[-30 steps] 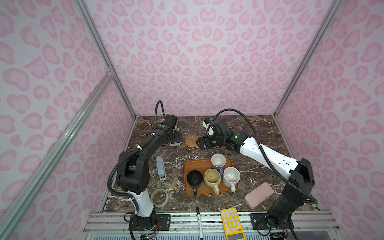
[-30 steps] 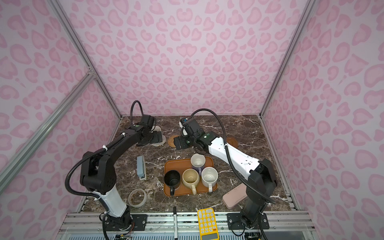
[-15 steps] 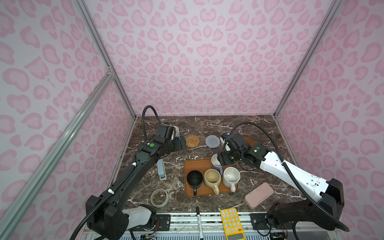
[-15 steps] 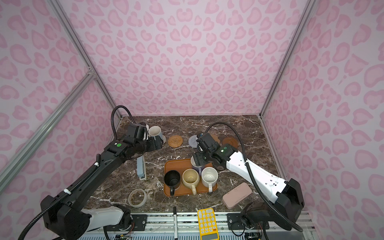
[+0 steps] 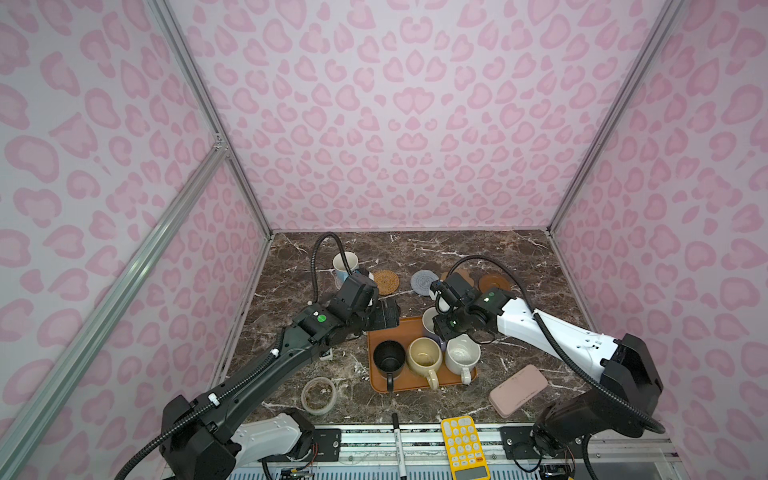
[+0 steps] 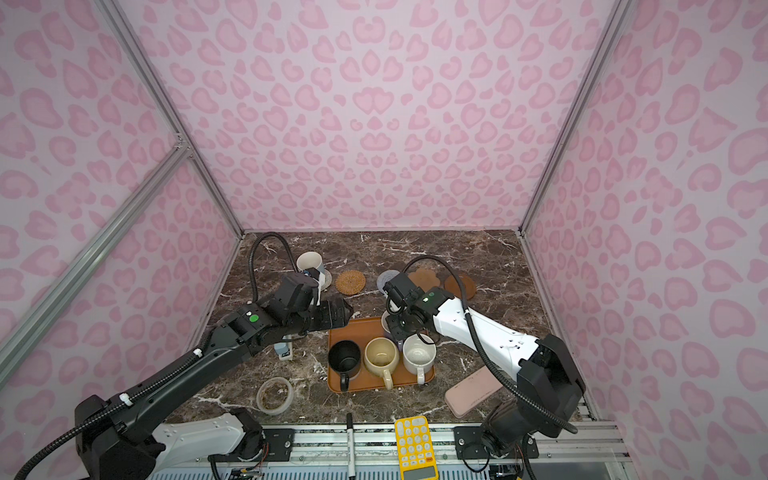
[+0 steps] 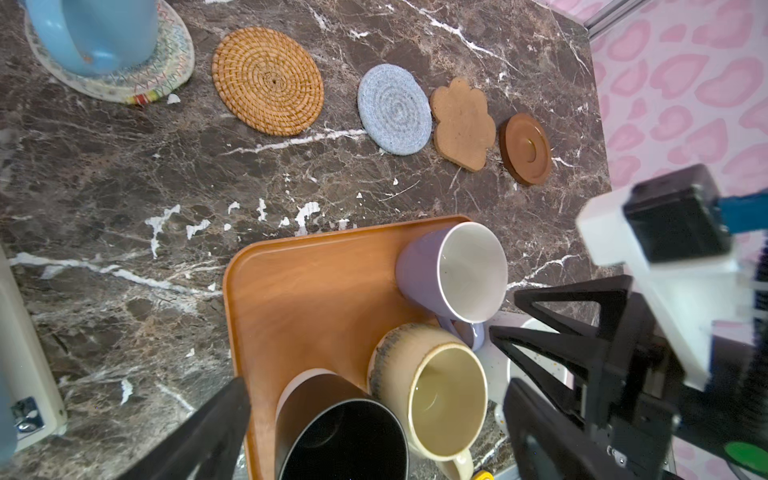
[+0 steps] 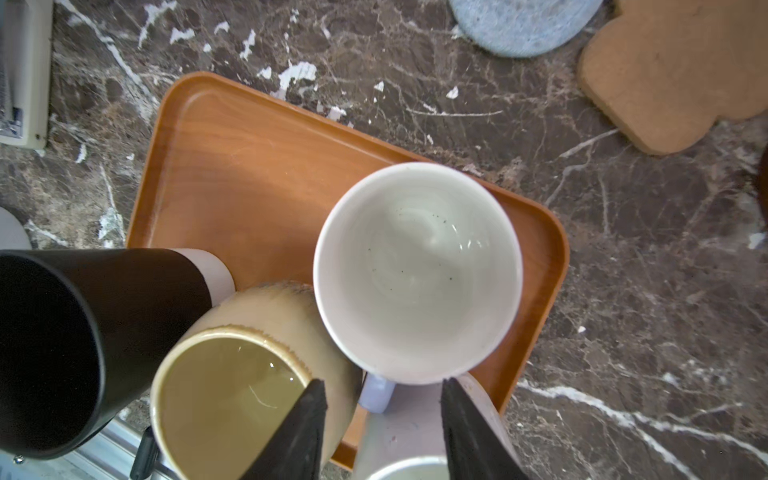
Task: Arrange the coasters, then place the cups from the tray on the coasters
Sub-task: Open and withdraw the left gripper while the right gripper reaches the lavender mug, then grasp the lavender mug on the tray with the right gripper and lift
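The right claw [image 8: 382, 382], part-spread, straddles the handle [image 8: 376, 395] of the lavender mug [image 8: 417, 270] without contact; the mug body stands just ahead of its fingertips on the tray [image 8: 232, 174]. Expect rigid, heavy, slippery glazed ceramic (chip-prone against the neighbouring cream mug [image 8: 232, 395]): pinch the handle loop squarely.

The left arm [image 5: 266, 370] stretches from the lower left of a top view up to the middle. The left tool [image 5: 386, 318] slants down and points to the right, with its jaws wide apart. The right arm [image 5: 552, 332] stretches from the lower right to the middle. The right tool [image 5: 442, 330] points down. In the right wrist view its two fingers [image 8: 299, 432] stand partly apart.
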